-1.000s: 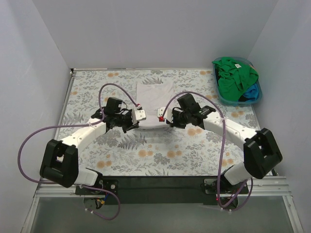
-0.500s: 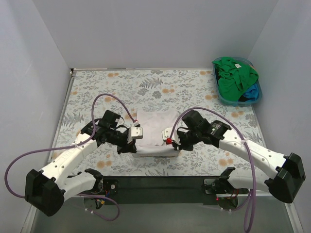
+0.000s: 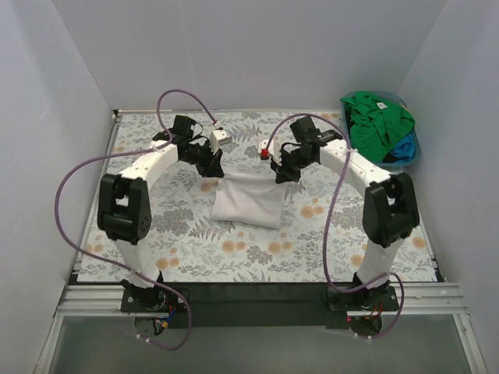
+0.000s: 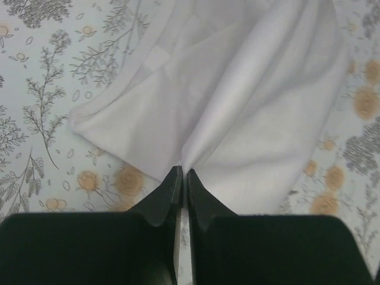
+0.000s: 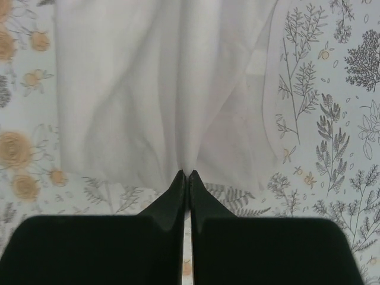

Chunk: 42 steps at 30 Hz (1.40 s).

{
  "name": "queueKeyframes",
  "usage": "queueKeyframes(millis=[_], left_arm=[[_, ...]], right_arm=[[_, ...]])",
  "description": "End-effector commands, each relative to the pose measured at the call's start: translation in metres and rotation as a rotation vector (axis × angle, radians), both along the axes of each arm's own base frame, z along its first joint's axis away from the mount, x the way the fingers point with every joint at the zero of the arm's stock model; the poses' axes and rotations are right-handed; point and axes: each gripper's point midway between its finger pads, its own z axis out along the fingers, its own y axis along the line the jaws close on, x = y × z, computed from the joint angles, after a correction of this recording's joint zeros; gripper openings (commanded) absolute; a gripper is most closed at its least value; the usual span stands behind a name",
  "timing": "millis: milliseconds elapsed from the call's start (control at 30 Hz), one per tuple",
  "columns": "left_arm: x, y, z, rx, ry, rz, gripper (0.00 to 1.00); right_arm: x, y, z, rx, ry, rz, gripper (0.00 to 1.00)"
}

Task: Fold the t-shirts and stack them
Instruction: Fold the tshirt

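Left pincer (image 4: pixel 181 172): clamped shut on a pinch of the white t-shirt (image 4: pixel 237 113). The cloth fans out from the tips in deep creases.

Right pincer (image 5: pixel 187 174): also closed tight on an edge of the same shirt, with folds running away from its tips.

In the overhead view the two pinch points sit on the shirt's far edge, one near each corner. The rest of the shirt trails back toward you over the middle of the bench (image 3: pixel 156 234). Its near hem looks to be lying on the surface. The far edge is lifted clear.

What changed:
- A second ago both pincers were at the shirt's near edge, and the shirt lay flat beyond them.
- Half a second ago you had drawn it toward the arm bases.
- Now both arms are stretched out to the far half of the bench. The shirt has swung with them and sits on your side of the tips.
- The grip has not slackened on either side throughout.

Reading: this looks like a swing to spread the shirt out and lay it down. The shirt shows shorter front to back than it lay before.

Still waiting: the green t-shirt (image 3: pixel 376 117) and blue t-shirt (image 3: pixel 403 148) are heaped in the tub (image 3: pixel 348 149) at the far right corner, well apart from the work. No stack has been started yet.
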Motion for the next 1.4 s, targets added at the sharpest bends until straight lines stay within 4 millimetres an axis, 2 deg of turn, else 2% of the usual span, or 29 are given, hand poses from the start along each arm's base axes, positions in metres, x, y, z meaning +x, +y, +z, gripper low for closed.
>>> queueKeyframes(millis=[0,33,67,133,167,233,267,333,367,433,467,500,533,567,633,667,700,733,833,867,900,1000,1067,1100,1133,1167,1200,1233,1367], left_arm=[[0.044,-0.001,-0.021,0.02,-0.001,0.06,0.0],[0.051,-0.001,-0.038,0.028,0.032,0.068,0.0],[0.058,-0.002,-0.045,0.031,0.02,0.073,0.0],[0.066,0.003,-0.064,0.065,0.023,0.107,0.0],[0.069,0.003,-0.067,0.064,0.015,0.11,0.0],[0.068,0.001,-0.071,0.053,0.034,0.123,0.0],[0.063,-0.001,-0.075,0.051,0.053,0.118,0.0],[0.049,-0.004,-0.077,0.054,0.084,0.104,0.0],[0.039,-0.004,-0.08,0.059,0.096,0.093,0.0],[0.006,-0.003,-0.083,0.077,0.128,0.068,0.0],[-0.005,-0.002,-0.083,0.072,0.143,0.062,0.0],[-0.027,0.002,-0.082,0.072,0.168,0.06,0.0],[-0.039,0.002,-0.08,0.059,0.188,0.055,0.0],[-0.049,0.003,-0.077,0.047,0.206,0.057,0.0],[-0.083,0.006,-0.073,0.026,0.251,0.046,0.0],[-0.096,0.005,-0.071,0.01,0.279,0.04,0.0],[-0.106,0.005,-0.069,0.007,0.29,0.028,0.0],[-0.118,0.005,-0.065,0.001,0.286,0.015,0.0],[-0.127,0.005,-0.056,-0.007,0.257,0.005,0.19],[-0.127,0.005,-0.052,-0.01,0.245,0.004,0.3],[-0.126,0.003,-0.046,-0.026,0.228,-0.009,0.32],[-0.115,-0.011,-0.018,-0.086,0.14,-0.048,0.44],[-0.105,-0.024,-0.006,-0.1,0.058,-0.076,0.45],[-0.103,-0.031,-0.007,-0.093,0.034,-0.093,0.46],[-0.104,-0.042,-0.01,-0.071,0.009,-0.119,0.46],[-0.098,-0.05,-0.01,-0.066,-0.027,-0.125,0.46],[-0.1,-0.061,-0.018,-0.052,-0.024,-0.153,0.46],[-0.096,-0.063,-0.024,-0.031,-0.035,-0.148,0.47],[-0.084,-0.077,-0.042,-0.021,-0.05,-0.168,0.47]], right_arm=[[0.03,0.003,-0.033,-0.025,0.042,0.025,0.01],[0.044,0.007,-0.031,-0.018,0.022,0.022,0.01],[0.052,0.005,-0.051,-0.038,0.06,0.008,0.01],[0.065,0.006,-0.06,-0.036,0.072,-0.01,0.01],[0.066,0.004,-0.074,-0.048,0.102,-0.017,0.01],[0.067,0.002,-0.086,-0.064,0.109,-0.024,0.01],[0.062,-0.001,-0.097,-0.077,0.129,-0.024,0.01],[0.062,-0.002,-0.103,-0.085,0.125,-0.038,0.01],[0.056,-0.003,-0.106,-0.088,0.142,-0.041,0.01],[0.041,-0.003,-0.108,-0.09,0.171,-0.038,0.01],[0.032,0.001,-0.096,-0.078,0.155,-0.021,0.01],[0.01,-0.005,-0.107,-0.097,0.2,-0.013,0.01],[0.002,-0.004,-0.105,-0.092,0.201,-0.015,0.01],[-0.01,-0.001,-0.094,-0.077,0.194,-0.013,0.01],[-0.044,-0.005,-0.096,-0.054,0.31,-0.05,0.01],[-0.053,-0.004,-0.086,-0.031,0.317,-0.054,0.01],[-0.074,-0.008,-0.091,-0.025,0.381,-0.057,0.01],[-0.081,-0.009,-0.089,-0.021,0.412,-0.079,0.01],[-0.099,-0.01,-0.082,-0.009,0.487,-0.117,0.25],[-0.1,-0.011,-0.078,0.0,0.519,-0.151,0.38],[-0.103,-0.009,-0.071,0.025,0.557,-0.155,0.42],[-0.088,-0.002,-0.046,0.111,0.613,-0.213,0.46],[-0.061,0.006,-0.025,0.175,0.6,-0.238,0.45],[-0.054,0.011,-0.014,0.211,0.63,-0.253,0.45],[-0.047,0.015,-0.008,0.229,0.641,-0.26,0.44],[-0.036,0.02,-0.004,0.246,0.65,-0.266,0.43],[-0.034,0.024,-0.002,0.259,0.672,-0.264,0.42],[-0.031,0.026,-0.002,0.263,0.694,-0.275,0.4],[-0.019,0.033,-0.021,0.246,0.759,-0.315,0.34]])
